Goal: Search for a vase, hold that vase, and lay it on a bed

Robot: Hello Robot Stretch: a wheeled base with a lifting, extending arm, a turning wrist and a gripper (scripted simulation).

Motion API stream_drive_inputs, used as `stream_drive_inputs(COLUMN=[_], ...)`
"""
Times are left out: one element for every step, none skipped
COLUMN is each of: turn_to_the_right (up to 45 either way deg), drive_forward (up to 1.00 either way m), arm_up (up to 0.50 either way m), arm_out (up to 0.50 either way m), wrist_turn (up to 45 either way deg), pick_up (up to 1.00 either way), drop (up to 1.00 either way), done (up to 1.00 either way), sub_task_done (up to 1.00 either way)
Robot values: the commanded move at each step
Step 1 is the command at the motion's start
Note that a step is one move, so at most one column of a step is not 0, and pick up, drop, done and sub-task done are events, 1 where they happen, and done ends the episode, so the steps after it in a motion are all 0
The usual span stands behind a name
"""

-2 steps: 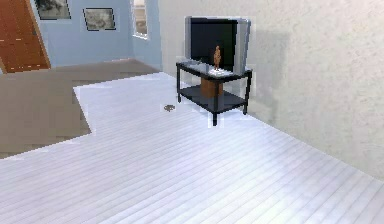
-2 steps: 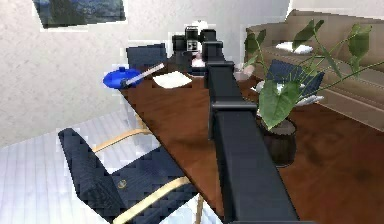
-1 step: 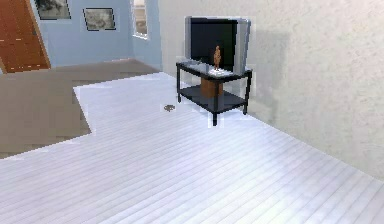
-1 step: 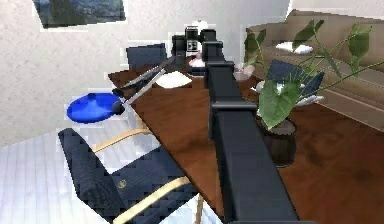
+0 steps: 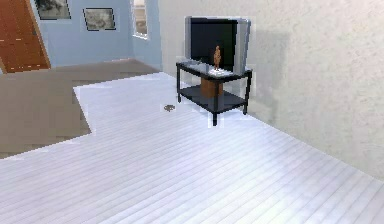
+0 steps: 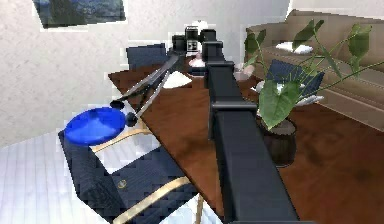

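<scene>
On the dark TV stand (image 5: pixel 238 72) at the right wall a slim brown upright thing (image 5: pixel 217 57) stands in front of the TV (image 5: pixel 222 38). A round orange-brown pot (image 5: pixel 210 87), perhaps a vase, sits on its lower shelf. In the arm side view my arm (image 6: pixel 235 130) reaches out over a brown dining table (image 6: pixel 190 120). The gripper (image 6: pixel 124 111) points down-left, its thin fingers (image 6: pixel 150 85) ending beside a blue bowl (image 6: pixel 95 125) over the dark blue chair. I cannot tell whether it holds anything.
White plank floor (image 5: pixel 180 170) runs toward the TV stand, with brown carpet (image 5: pixel 35 105) and an orange door (image 5: pixel 20 35) at the left. A small thing (image 5: pixel 169 106) lies on the floor. Blue chairs (image 6: pixel 125 185), a potted plant (image 6: pixel 275 100) and a sofa (image 6: pixel 340 70) surround the table.
</scene>
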Motion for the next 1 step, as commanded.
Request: stream_drive_inputs(turn_to_the_right=[0.0], drive_forward=[0.0], arm_up=[0.0], arm_out=[-0.48], wrist_turn=[0.0], pick_up=[0.0], drop=[0.0], done=[0.0], sub_task_done=[0.0])
